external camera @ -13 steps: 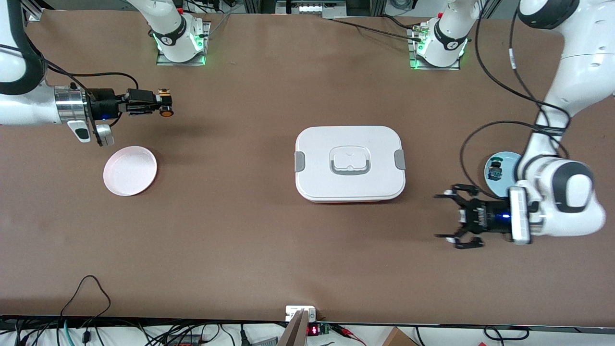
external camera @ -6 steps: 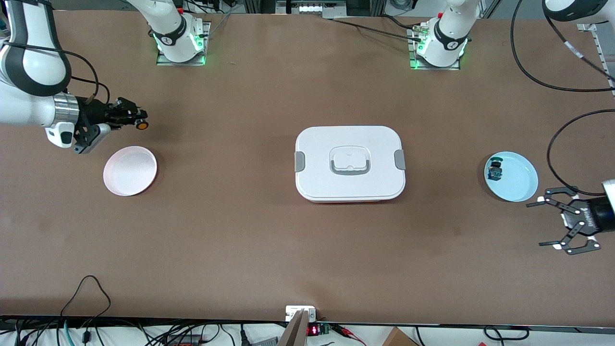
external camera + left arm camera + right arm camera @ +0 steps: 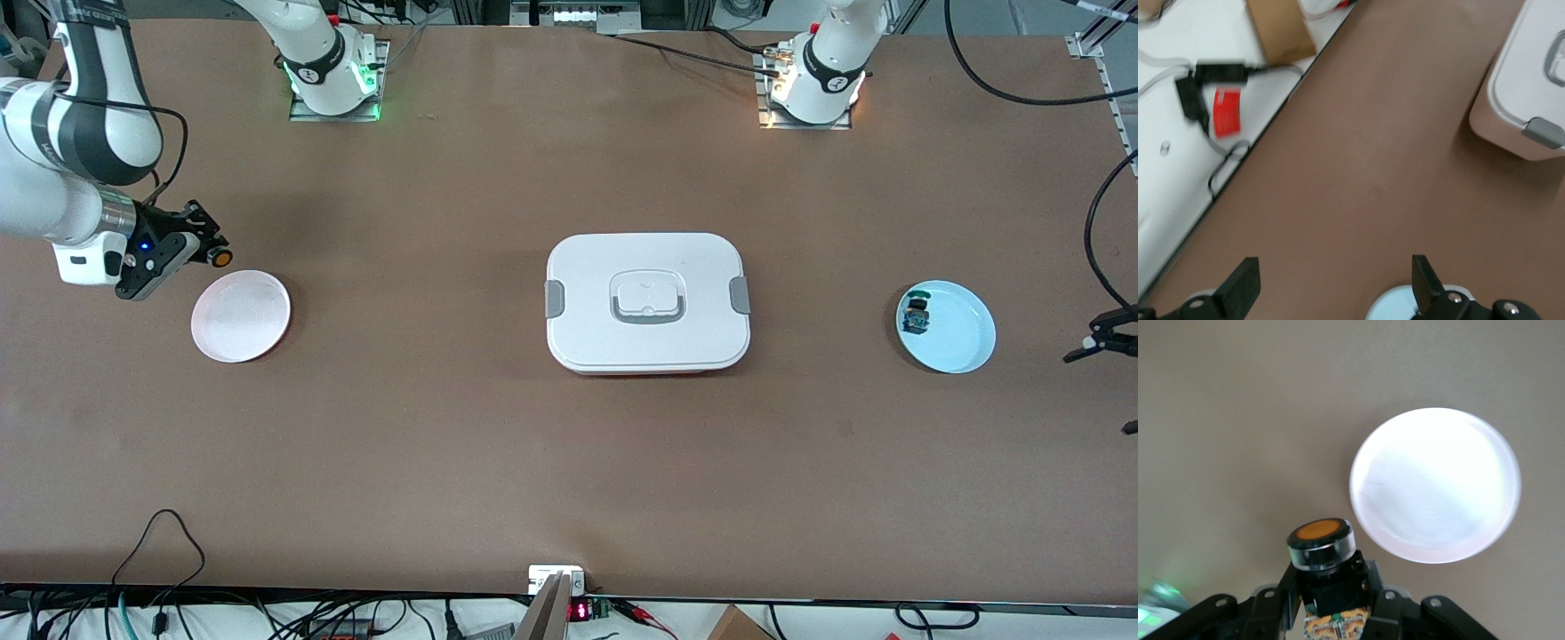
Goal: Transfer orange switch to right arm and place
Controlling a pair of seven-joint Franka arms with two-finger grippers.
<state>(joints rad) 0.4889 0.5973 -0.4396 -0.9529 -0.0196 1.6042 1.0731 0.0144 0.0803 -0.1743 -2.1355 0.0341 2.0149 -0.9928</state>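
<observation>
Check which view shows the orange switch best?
Right wrist view: the orange switch fills the foreground, cap and black body clear, clamped in the right gripper beside the pink plate. The front view shows only a small orange dot at that gripper. The left wrist view does not show it.

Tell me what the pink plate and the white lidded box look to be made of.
The round pale pink plate looks like smooth plastic, possibly melamine: even colour, and a bright glare off it in the right wrist view. The white rectangular box with grey side clips looks like moulded matte plastic: rounded corners, a recessed lid handle, little shine. Neither can be confirmed by look alone.
</observation>
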